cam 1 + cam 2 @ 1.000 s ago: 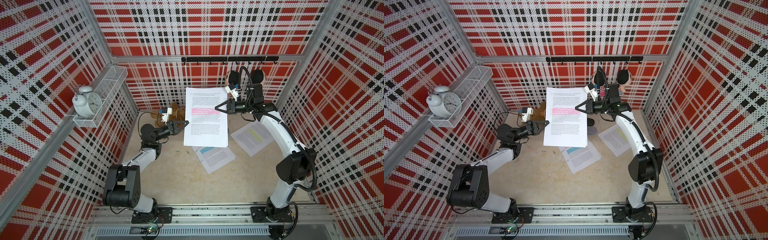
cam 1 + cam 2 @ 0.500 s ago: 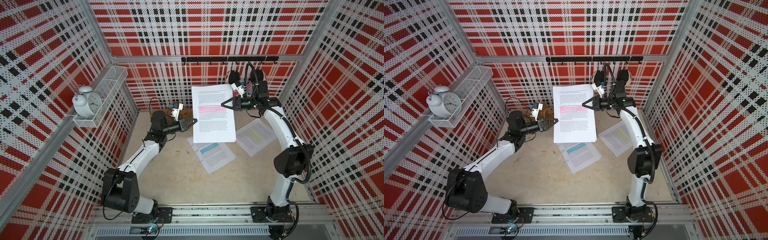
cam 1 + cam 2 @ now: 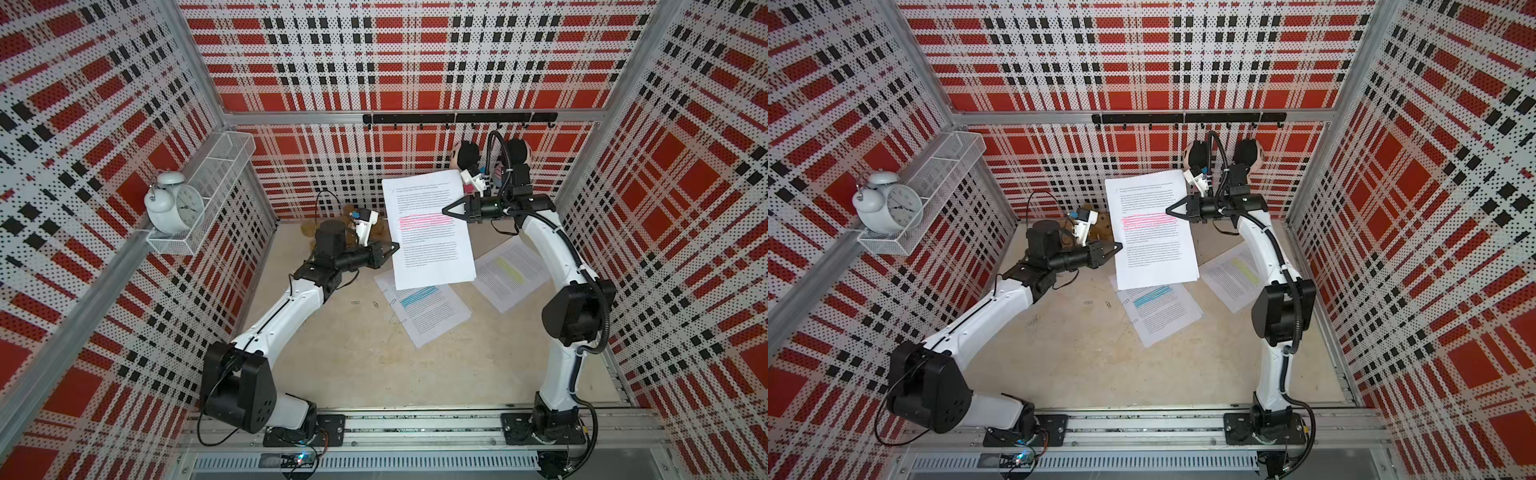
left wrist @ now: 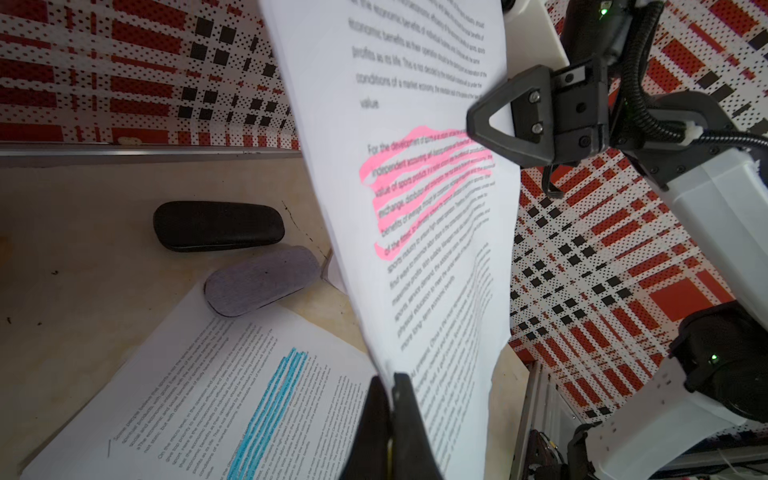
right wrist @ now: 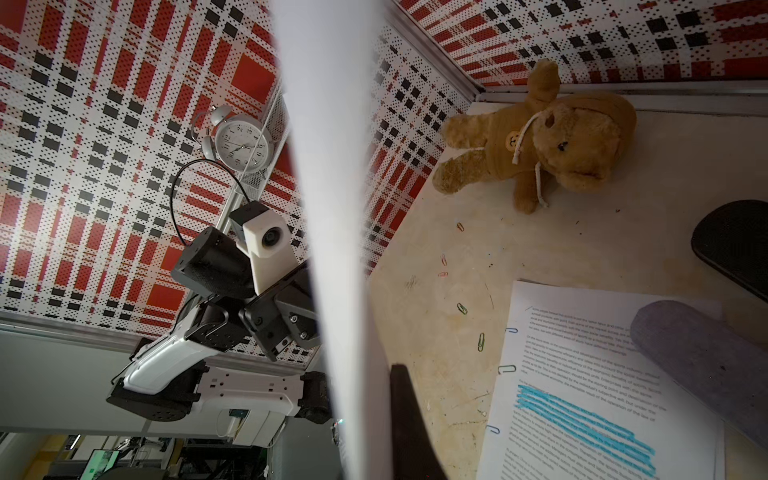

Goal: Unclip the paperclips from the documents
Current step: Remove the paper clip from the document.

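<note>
The pink-highlighted document (image 3: 432, 237) (image 3: 1152, 232) hangs upright above the table, gripped on both sides. My left gripper (image 3: 395, 248) (image 4: 392, 380) is shut on its left edge, and my right gripper (image 3: 444, 211) (image 5: 386, 374) is shut on its right edge by the pink band. Flat on the table lie the blue-highlighted document (image 3: 428, 316) (image 5: 582, 415) and the yellow-highlighted document (image 3: 509, 274). Three paperclips (image 5: 507, 369) sit along the blue document's edge. Loose paperclips (image 5: 481, 341) (image 3: 355, 302) are scattered on the table beside it.
A black glasses case (image 4: 218, 225) and a grey one (image 4: 262, 284) lie behind the blue document, the grey one resting on its corner. A teddy bear (image 5: 540, 137) lies in the back left corner. An alarm clock (image 3: 174, 203) stands in a wall basket.
Both arms have carried the pink document to the right and slightly back. The left arm has stretched out further. Both grips have held.
</note>
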